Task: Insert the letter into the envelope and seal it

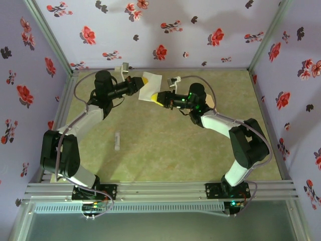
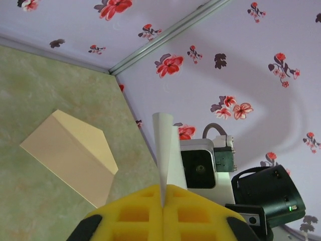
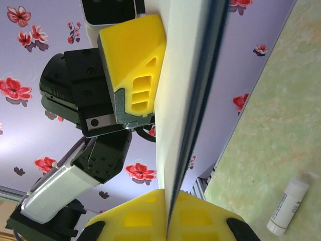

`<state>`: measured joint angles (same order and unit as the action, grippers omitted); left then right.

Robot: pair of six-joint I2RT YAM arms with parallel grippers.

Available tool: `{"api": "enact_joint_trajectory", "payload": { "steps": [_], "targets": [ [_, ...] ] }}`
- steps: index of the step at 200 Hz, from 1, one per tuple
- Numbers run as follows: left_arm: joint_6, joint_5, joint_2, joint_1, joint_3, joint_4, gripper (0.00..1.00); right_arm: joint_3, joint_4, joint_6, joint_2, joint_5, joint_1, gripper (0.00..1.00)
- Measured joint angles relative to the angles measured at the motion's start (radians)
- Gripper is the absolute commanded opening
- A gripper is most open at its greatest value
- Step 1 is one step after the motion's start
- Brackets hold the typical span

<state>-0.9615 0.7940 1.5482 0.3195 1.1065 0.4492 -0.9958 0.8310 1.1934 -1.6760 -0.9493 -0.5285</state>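
The letter (image 1: pixel 150 83), a white sheet, hangs above the table at the back centre, held from both sides. My left gripper (image 1: pixel 136 86) is shut on its left edge; in the left wrist view the yellow pads (image 2: pixel 145 211) pinch the thin white letter (image 2: pixel 165 145). My right gripper (image 1: pixel 161 98) is shut on the opposite edge, and the right wrist view shows the letter (image 3: pixel 185 75) edge-on with its dark blue border between the pads (image 3: pixel 145 221). The tan envelope (image 2: pixel 70 155) lies flat on the table, flap out; from above a tan bit of the envelope (image 1: pixel 211 104) peeks out behind the right arm.
A small white glue stick (image 1: pixel 117 140) lies on the green mat left of centre, also seen as the glue stick (image 3: pixel 288 206) in the right wrist view. Floral walls (image 1: pixel 165 30) close in the back and sides. The two wrists are close together.
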Motion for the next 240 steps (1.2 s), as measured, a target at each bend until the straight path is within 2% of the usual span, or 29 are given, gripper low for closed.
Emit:
{"api": "enact_joint_trajectory", "payload": {
  "steps": [31, 73, 132, 240],
  "targets": [
    [-0.002, 0.000, 0.000, -0.001, 0.000, 0.001, 0.00, 0.000, -0.014, -0.019, 0.000, -0.002, 0.000, 0.43],
    [-0.029, 0.001, 0.000, -0.002, -0.006, 0.047, 0.00, 0.000, -0.014, -0.009, 0.002, 0.000, 0.018, 0.61],
    [-0.063, 0.000, -0.001, -0.002, -0.052, 0.101, 0.00, 0.001, -0.014, -0.004, 0.003, 0.021, 0.046, 0.65],
    [-0.123, -0.029, -0.016, 0.024, -0.119, 0.180, 0.00, 0.002, 0.027, -0.004, 0.000, 0.044, 0.064, 0.64]
  ]
}}
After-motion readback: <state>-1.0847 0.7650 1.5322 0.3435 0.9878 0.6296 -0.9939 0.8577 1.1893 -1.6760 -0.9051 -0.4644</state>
